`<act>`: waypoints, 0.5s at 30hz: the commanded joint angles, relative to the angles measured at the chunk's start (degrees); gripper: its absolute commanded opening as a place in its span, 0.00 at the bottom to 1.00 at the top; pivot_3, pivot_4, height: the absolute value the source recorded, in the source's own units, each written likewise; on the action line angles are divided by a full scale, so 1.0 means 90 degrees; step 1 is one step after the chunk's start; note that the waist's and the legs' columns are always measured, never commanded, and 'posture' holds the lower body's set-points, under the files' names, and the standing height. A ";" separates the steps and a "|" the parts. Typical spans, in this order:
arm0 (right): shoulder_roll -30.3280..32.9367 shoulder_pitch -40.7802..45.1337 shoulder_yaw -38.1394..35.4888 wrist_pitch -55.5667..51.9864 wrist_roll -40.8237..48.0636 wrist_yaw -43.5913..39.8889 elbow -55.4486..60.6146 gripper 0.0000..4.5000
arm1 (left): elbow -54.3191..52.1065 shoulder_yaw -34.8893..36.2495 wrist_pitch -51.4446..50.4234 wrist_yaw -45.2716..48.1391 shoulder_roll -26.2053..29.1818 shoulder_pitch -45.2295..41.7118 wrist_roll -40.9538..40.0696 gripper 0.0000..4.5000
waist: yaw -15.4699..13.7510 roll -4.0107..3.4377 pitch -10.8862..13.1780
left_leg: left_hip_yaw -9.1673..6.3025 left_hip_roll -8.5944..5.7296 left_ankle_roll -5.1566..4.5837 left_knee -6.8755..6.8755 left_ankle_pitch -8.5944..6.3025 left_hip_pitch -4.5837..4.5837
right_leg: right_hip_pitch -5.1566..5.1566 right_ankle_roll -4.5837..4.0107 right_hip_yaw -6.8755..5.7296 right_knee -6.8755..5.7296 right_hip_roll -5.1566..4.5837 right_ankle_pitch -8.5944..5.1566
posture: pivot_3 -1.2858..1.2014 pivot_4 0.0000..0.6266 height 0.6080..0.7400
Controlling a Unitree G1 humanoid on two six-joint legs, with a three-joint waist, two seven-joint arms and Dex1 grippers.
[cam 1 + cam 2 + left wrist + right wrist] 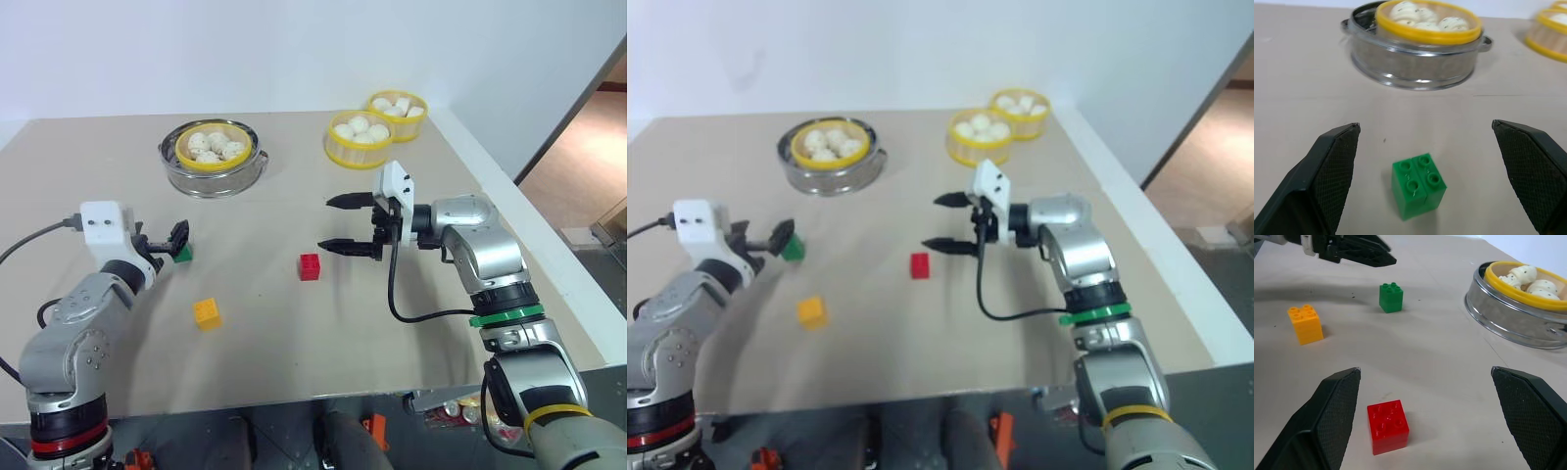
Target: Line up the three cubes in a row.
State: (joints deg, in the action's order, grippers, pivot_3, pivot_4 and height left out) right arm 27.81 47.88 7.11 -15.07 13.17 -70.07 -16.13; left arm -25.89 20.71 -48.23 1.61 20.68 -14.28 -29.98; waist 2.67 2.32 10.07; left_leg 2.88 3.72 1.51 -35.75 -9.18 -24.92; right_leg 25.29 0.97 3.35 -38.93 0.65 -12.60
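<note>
Left gripper [165, 243]: fingers spread wide, level, flanking the green cube [183, 253] without contact. Right gripper [346, 224]: fingers apart, pointing across toward the robot's left, hovering just beside the red cube [310, 266]. Yellow-orange cube [207, 313] sits apart on the tabletop [294, 323], nearer the robot.

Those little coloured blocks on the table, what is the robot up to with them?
It is meant to line them up in a row, and none is held yet. The left gripper is open with the green cube between its fingers, untouched. The right gripper is open too, hovering beside the red cube. The yellow-orange cube sits apart, nearer the robot. The three are scattered, not in line. Baskets of buns stand farther back.
</note>
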 commanded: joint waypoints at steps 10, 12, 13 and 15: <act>-0.0106 0.0228 0.0095 0.0319 0.0014 -0.0006 -0.0155 0.99 | -0.0263 0.0110 -0.1135 -0.1483 -0.0770 -0.0551 0.0381 1.00 | 0.0003 0.0003 0.0000 | -0.0010 -0.0004 0.0002 -0.0003 0.0002 0.0002 | -0.0003 0.0002 -0.0001 -0.0001 0.0005 0.0006 | 0.52 0.24 1.00; -0.0098 0.0248 0.0098 0.0345 0.0003 -0.0005 -0.0184 0.99 | -0.0162 0.0140 -0.1198 -0.1505 -0.0753 -0.0620 0.0424 1.00 | 0.0004 0.0003 0.0000 | -0.0008 -0.0005 0.0002 -0.0003 0.0001 0.0002 | -0.0003 0.0003 0.0002 0.0000 0.0004 0.0006 | 0.52 0.24 1.00; -0.0080 0.0250 0.0097 0.0359 -0.0013 0.0003 -0.0195 0.99 | -0.0058 0.0161 -0.1304 -0.1517 -0.0753 -0.0676 0.0428 1.00 | 0.0002 0.0003 0.0000 | -0.0008 -0.0005 0.0002 -0.0003 0.0001 0.0001 | -0.0003 0.0003 0.0002 0.0001 0.0003 0.0005 | 0.52 0.24 1.00; -0.0054 0.0235 0.0094 0.0373 -0.0027 0.0011 -0.0188 0.99 | 0.0079 0.0184 -0.1425 -0.1533 -0.0781 -0.0744 0.0438 1.00 | 0.0000 0.0004 0.0000 | -0.0009 -0.0006 0.0002 -0.0003 0.0001 0.0000 | -0.0003 0.0004 0.0000 0.0001 0.0003 0.0005 | 0.52 0.24 1.00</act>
State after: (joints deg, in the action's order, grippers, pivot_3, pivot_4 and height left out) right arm 26.74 48.40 8.62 -12.52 12.79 -69.95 -18.38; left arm -24.90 21.33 -60.53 -11.95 13.86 -19.94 -26.41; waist 2.67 2.36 10.07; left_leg 2.79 3.66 1.53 -35.77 -9.17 -24.93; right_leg 25.26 1.01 3.34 -38.92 0.67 -12.56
